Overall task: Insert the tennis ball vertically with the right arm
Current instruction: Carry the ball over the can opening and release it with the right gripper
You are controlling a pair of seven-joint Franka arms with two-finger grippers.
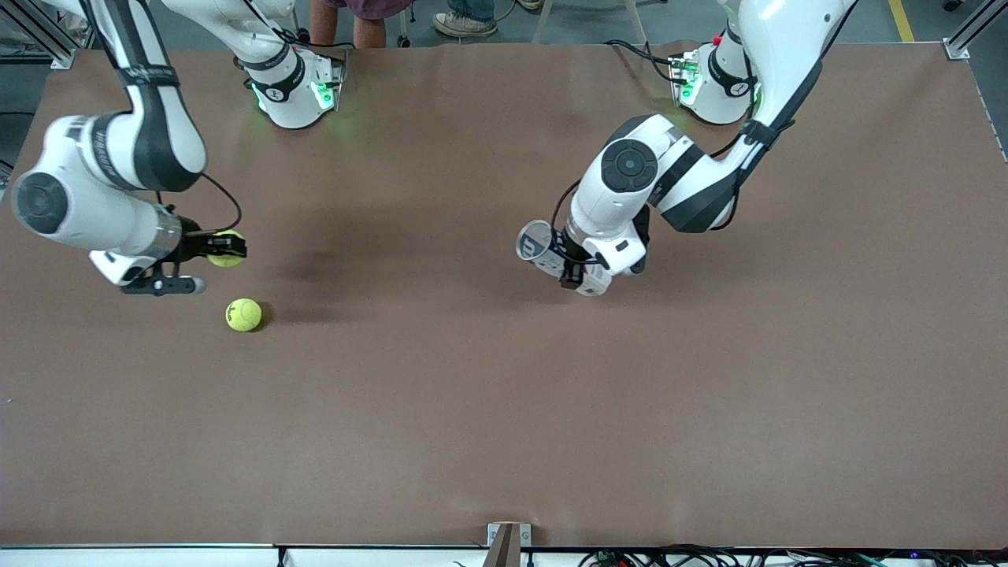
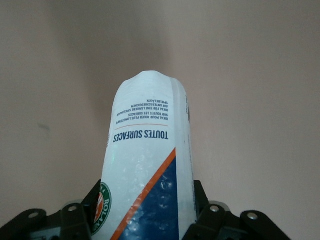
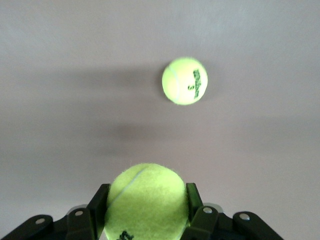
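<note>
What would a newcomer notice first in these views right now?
The right gripper is shut on a tennis ball above the table's right-arm end, with a second tennis ball lying loose on the brown table below. Near mid-table, the left gripper holds a ball can in the air.

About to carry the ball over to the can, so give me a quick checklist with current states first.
1. Right claw shut on a tennis ball: ok.
2. Left claw holding the ball can: ok.
3. Can upright for a vertical drop: not ok, it is tilted, mouth toward the right arm's end.
4. Can mouth open and empty: cannot tell.
5. Held ball over the can: not ok, it is over bare table.
6. Spare ball out of the path: ok, it lies nearer the front camera.
</note>
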